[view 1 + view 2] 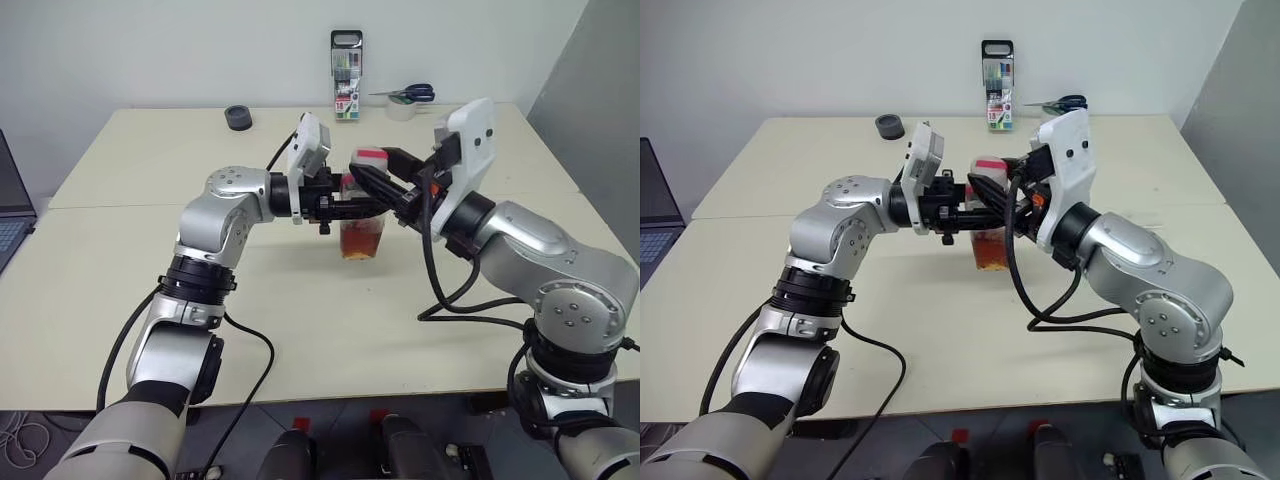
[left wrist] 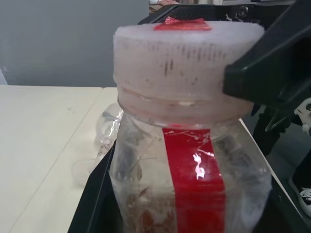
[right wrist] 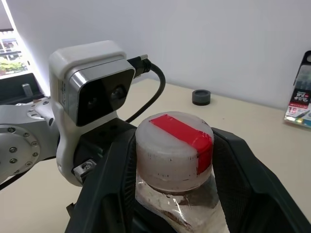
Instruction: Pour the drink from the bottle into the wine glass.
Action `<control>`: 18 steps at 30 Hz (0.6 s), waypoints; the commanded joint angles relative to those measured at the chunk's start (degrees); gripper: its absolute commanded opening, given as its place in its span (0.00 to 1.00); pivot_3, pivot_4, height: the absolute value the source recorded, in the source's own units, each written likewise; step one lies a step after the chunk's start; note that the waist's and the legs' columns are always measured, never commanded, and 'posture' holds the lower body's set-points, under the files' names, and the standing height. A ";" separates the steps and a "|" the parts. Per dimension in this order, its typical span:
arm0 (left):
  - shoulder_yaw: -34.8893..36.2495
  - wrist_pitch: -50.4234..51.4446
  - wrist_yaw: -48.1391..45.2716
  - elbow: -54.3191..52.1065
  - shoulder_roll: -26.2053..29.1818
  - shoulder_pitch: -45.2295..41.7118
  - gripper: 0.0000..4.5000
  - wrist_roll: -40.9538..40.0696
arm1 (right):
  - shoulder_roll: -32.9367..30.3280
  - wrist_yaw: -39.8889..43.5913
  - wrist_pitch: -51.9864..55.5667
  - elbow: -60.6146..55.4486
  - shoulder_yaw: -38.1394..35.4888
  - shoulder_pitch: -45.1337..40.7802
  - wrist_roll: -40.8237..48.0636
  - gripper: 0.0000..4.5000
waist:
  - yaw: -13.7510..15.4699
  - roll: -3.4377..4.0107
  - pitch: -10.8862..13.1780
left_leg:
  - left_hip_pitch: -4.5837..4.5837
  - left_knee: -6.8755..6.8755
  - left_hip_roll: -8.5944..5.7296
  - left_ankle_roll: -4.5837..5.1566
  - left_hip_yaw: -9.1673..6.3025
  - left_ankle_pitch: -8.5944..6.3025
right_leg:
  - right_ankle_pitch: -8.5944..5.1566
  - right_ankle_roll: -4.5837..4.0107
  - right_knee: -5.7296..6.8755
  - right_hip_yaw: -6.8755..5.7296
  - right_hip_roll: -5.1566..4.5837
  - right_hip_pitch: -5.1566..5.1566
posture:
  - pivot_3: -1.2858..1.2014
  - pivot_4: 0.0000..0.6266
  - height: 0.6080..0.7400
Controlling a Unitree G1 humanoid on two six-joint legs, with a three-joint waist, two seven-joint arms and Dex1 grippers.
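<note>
The bottle (image 1: 362,215) is held upright above the tabletop (image 1: 150,230), amber drink (image 1: 361,242) filling its bottom. The left claw (image 1: 350,205) grasps its body; the right claw (image 3: 175,160) brackets the cap (image 3: 173,145), grip unclear.

Silver arms (image 1: 215,225), black cables, seemingly white wrists.

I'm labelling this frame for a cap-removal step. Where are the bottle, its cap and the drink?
bottle (image 2: 194,184), left wrist view, on the red label strip of its body.
cap (image 3: 175,155), right wrist view, on its pale side wall.
drink (image 1: 362,240), left eye view, on the amber liquid low in the bottle.
</note>
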 commanded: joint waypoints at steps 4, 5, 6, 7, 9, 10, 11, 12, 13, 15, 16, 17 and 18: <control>0.17 -0.08 -2.18 -4.63 -0.17 -1.16 0.39 -1.57 | -13.20 30.23 -8.07 13.00 -0.98 -5.13 -0.09 0.41 | -0.05 0.00 0.00 | 0.03 0.02 0.02 0.17 0.08 -0.10 | 0.01 0.03 -0.02 0.00 0.14 0.03 | 0.52 0.24 1.00; 0.19 0.03 -2.19 -4.65 -0.23 -1.33 0.39 -1.59 | -14.18 33.10 -9.26 14.81 -0.05 -5.85 -0.98 0.41 | -0.08 0.00 0.00 | 0.04 0.02 0.02 0.19 0.12 -0.11 | 0.01 0.03 -0.01 0.01 0.16 0.03 | 0.52 0.24 1.00; 0.32 0.49 -2.12 -4.81 -0.40 -1.53 0.39 -1.92 | -14.58 35.06 -10.53 16.53 0.78 -6.57 -2.06 0.41 | -0.10 0.00 0.00 | 0.06 0.02 0.06 0.20 0.13 -0.11 | 0.02 0.03 -0.01 0.02 0.21 0.04 | 0.52 0.24 1.00; 0.42 0.95 -2.02 -5.24 -0.57 -1.72 0.39 -2.28 | -14.31 36.39 -11.44 18.15 1.50 -7.66 -2.90 0.41 | -0.29 0.00 0.00 | 0.07 0.02 0.09 0.20 0.13 -0.12 | 0.02 0.03 0.00 0.02 0.23 0.05 | 0.52 0.24 1.00; 0.43 1.38 -1.91 -6.03 -0.65 -1.87 0.39 -2.66 | -13.30 37.92 -12.13 20.02 2.35 -9.75 -3.49 0.41 | -0.54 0.00 0.00 | 0.15 -0.04 0.12 0.20 0.22 -0.11 | 0.02 0.02 0.04 0.13 0.25 0.04 | 0.52 0.24 1.00; 0.42 1.45 -1.95 -6.28 -0.58 -1.86 0.39 -2.73 | -12.81 38.34 -11.94 20.45 2.41 -10.54 -3.36 0.41 | -0.64 0.00 0.00 | 0.16 -0.05 0.14 0.19 0.23 -0.11 | 0.02 0.02 0.06 0.15 0.25 0.02 | 0.52 0.24 1.00; 0.43 1.54 -1.95 -6.48 -0.55 -1.78 0.39 -2.74 | -12.52 38.56 -11.61 20.63 2.27 -10.97 -3.18 0.41 | -0.65 0.00 0.00 | 0.15 -0.05 0.15 0.18 0.24 -0.10 | 0.02 0.02 0.07 0.17 0.25 -0.01 | 0.52 0.24 1.00; 0.48 1.57 -1.98 -6.59 -0.49 -1.69 0.39 -2.72 | -12.33 38.47 -11.09 20.64 1.91 -11.20 -2.82 0.41 | -0.63 0.00 0.00 | 0.15 -0.05 0.16 0.16 0.22 -0.09 | 0.02 0.02 0.07 0.16 0.23 -0.01 | 0.52 0.24 1.00; 0.55 1.47 -2.05 -6.63 -0.40 -1.52 0.39 -2.63 | -12.29 38.06 -10.71 20.44 1.34 -11.06 -2.65 0.49 | -0.52 0.00 0.00 | 0.13 -0.04 0.15 0.09 0.20 -0.05 | 0.02 0.02 0.06 0.15 0.20 -0.01 | 0.52 0.24 1.00; 0.64 1.25 -2.00 -6.64 -0.26 -1.17 0.39 -2.44 | -12.93 37.04 -9.89 19.55 -0.14 -9.93 -2.32 0.64 | -0.22 0.00 0.00 | 0.11 -0.03 0.13 0.04 0.18 -0.03 | 0.02 0.02 0.04 0.13 0.00 -0.01 | 0.52 0.24 1.00; 0.72 1.15 -1.91 -6.66 -0.22 -1.00 0.39 -2.36 | -13.70 36.24 -9.24 18.62 -1.32 -8.91 -1.97 0.71 | -0.04 0.00 0.00 | 0.09 -0.02 0.10 0.03 0.17 -0.02 | 0.02 0.02 0.04 0.13 -0.02 -0.01 | 0.52 0.24 1.00; 0.81 1.08 -1.80 -6.69 -0.19 -0.85 0.39 -2.29 | -14.49 35.13 -8.47 17.48 -2.73 -7.88 -1.45 0.79 | 0.05 0.00 0.00 | 0.08 -0.01 0.09 0.01 0.16 -0.01 | 0.02 0.02 0.02 0.12 -0.05 -0.01 | 0.52 0.24 1.00; 0.95 0.98 -1.73 -6.57 -0.13 -0.77 0.39 -2.23 | -15.38 33.61 -7.61 16.09 -4.41 -6.75 -1.03 0.88 | 0.18 0.00 0.00 | 0.07 0.01 0.09 0.00 0.15 0.00 | 0.02 0.02 0.02 0.11 -0.06 -0.01 | 0.52 0.24 1.00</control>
